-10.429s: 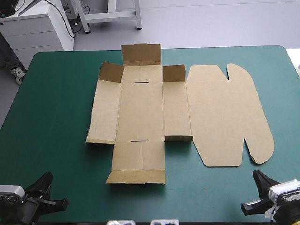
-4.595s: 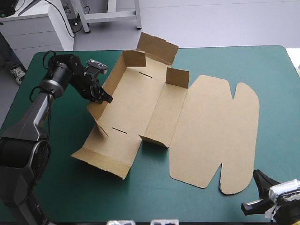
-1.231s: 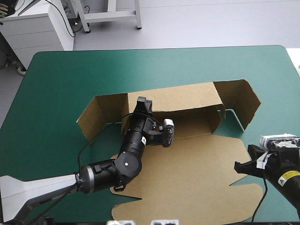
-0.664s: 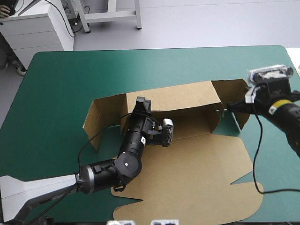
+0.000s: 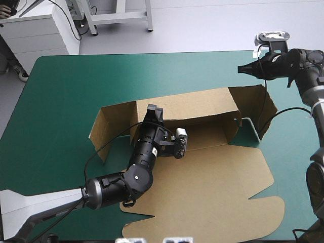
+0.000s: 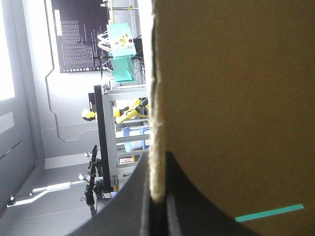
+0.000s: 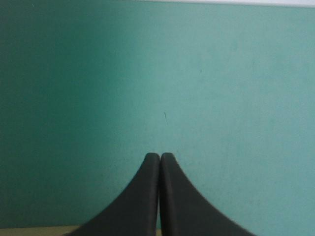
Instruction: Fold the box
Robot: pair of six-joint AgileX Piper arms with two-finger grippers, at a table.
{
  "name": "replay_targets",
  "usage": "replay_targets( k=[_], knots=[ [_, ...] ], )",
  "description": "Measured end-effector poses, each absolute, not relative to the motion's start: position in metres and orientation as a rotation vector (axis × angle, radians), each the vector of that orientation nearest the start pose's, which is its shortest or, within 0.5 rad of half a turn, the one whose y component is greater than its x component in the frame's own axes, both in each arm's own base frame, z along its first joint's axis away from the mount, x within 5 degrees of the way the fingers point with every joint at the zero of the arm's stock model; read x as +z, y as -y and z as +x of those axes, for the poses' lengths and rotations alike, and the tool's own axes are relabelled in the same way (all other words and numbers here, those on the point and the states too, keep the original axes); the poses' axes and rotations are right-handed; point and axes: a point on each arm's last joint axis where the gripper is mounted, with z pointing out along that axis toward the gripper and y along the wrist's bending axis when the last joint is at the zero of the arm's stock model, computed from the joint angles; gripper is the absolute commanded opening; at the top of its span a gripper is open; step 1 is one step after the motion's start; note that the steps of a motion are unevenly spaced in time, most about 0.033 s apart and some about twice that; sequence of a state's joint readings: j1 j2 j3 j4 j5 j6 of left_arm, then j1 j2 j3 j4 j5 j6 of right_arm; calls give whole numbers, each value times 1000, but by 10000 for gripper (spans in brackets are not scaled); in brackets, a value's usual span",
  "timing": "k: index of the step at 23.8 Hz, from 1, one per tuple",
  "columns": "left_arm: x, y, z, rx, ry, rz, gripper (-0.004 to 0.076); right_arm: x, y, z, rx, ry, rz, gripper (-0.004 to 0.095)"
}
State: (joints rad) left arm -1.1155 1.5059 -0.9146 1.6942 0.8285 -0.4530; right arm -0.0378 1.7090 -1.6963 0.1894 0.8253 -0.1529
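Observation:
The brown box (image 5: 202,177) lies in mid-table with its broad lid flat toward the front edge. Its long far wall (image 5: 197,105) stands raised, with end flaps angled at the left (image 5: 109,124) and right (image 5: 260,104). My left gripper (image 5: 152,111) sits at the top edge of that wall. In the left wrist view the fingers (image 6: 157,162) are shut on the box, the board edge (image 6: 156,98) running between them. My right gripper (image 5: 243,69) hangs shut over the cover beyond the right end flap. Its fingers (image 7: 160,156) meet in one point above teal-green cloth.
Teal-green cover (image 5: 66,86) shows left of the box and along the far side. The table's right edge (image 5: 316,76) lies close under the right arm. A white cabinet (image 5: 35,30) stands beyond the far left corner.
The right gripper came up from the front right corner, passed the box's right end flap and now hangs farther back. The left gripper and the raised wall have stayed put since just before.

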Motion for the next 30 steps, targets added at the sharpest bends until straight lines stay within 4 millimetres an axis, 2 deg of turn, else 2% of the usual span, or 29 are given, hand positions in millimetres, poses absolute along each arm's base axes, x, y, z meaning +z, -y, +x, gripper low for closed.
replay_targets(
  k=[3,6,18,25,30],
  knots=[
    [283,248,195,913,-1167,1527,-8,358,13,397,223,-2401,-38,-20],
    [283,248,195,910,-1166,1528,-8,356,15,395,305,-2424,-62,-20],
    [283,248,195,904,-1164,1532,-8,347,8,376,436,-2613,-224,-20],
    [283,248,195,907,-1162,1531,-8,346,12,371,521,-2617,-221,-20],
    [283,248,195,907,-1163,1531,-8,320,4,346,613,-2638,-277,-20]
  ],
)
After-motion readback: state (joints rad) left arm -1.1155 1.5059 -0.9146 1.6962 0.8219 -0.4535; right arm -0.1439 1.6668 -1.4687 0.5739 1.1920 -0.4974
